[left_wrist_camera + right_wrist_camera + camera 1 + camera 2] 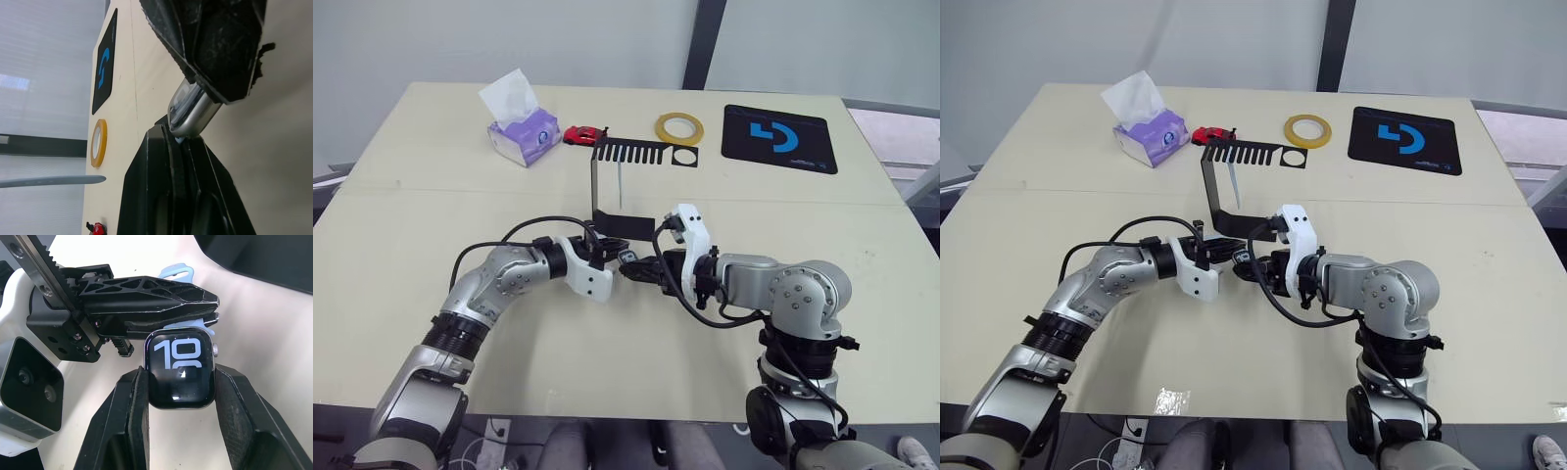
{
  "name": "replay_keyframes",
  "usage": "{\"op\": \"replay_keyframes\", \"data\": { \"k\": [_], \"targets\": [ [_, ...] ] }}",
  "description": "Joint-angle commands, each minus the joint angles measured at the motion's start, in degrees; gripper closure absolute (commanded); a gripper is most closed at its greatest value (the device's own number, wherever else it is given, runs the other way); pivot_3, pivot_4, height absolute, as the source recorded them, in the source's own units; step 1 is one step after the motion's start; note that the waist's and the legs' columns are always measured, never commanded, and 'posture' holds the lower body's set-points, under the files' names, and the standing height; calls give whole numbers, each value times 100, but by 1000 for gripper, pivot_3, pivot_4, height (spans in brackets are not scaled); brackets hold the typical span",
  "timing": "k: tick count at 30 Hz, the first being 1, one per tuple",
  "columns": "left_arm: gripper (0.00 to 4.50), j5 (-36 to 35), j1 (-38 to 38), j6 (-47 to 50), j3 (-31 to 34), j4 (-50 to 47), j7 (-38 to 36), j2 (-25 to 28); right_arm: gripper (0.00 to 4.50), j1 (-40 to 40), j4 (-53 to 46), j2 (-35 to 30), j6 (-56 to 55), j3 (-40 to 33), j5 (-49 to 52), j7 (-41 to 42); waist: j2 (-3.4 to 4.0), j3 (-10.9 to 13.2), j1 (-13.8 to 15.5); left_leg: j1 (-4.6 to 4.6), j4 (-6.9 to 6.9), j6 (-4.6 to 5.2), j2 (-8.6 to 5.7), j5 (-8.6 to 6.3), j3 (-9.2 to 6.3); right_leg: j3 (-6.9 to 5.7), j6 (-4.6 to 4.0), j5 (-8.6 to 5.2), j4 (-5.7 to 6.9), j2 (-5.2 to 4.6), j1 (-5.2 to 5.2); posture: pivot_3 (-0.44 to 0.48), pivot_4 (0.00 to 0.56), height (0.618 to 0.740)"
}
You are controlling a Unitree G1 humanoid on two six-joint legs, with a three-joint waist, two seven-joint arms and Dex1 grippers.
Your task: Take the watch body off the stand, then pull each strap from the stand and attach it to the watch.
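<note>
Right claw [178,396] grips the watch [180,368] above the tabletop [460,196], before the stand [625,186]. Left claw [215,308], closed on a strap [176,271], meets the watch's edge.

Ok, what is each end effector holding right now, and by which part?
Right end effector grips the watch body by its two side edges. Left end effector pinches a pale blue strap against the watch's top edge.

One watch body [180,369], two straps [177,271], one stand [628,186], one tape ring [678,127], one tissue box [523,135]
</note>
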Motion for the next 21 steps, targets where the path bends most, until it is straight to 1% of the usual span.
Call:
{"op": "replay_keyframes", "data": {
  "k": [1, 13, 15, 17, 18, 21],
  "targets": [
    [4500, -108, -211, -200, -93, -233, 205, -201, 2977, -59, -170, 219, 78, 233, 424, 142, 0, 0, 0, 0, 0, 0, 0, 0, 0, 0, 0, 0, 0, 0, 0, 0, 150, 738],
    [4500, -108, -184, -167, -107, -246, 238, -245, 2977, -23, -215, 120, 78, 260, 478, 136, 0, 0, 0, 0, 2, 0, 0, 0, 0, 0, 0, 0, 1, 0, 0, 0, 150, 738],
    [4500, -289, -154, -139, -99, -253, 99, -241, 2977, -17, -240, 49, 78, 300, 411, 153, 0, 0, 1, 0, 2, 0, 0, 0, 0, 0, 0, 0, 1, 0, 0, 0, 150, 738],
    [3752, -504, -103, -121, -75, -312, -63, -207, 2977, -22, -263, -11, 78, 324, 344, 165, 0, 0, 1, -1, 3, 0, 0, 0, 0, 0, 0, 0, 1, 0, 0, 0, 150, 738],
    [3462, -576, -75, -107, -51, -359, -126, -167, 2977, -33, -277, -43, 78, 334, 307, 175, 0, 0, -2, -1, 3, 0, 0, 0, 0, 0, 0, 0, 1, 0, 0, 0, 150, 738],
    [2084, -693, 5, -39, 23, -481, -297, -29, 2977, -59, -322, -140, 69, 373, 228, 224, 0, 0, -9, -2, 6, 0, 1, 0, -1, 0, 0, 0, 2, 1, 0, 0, 150, 738]
  ]
}}
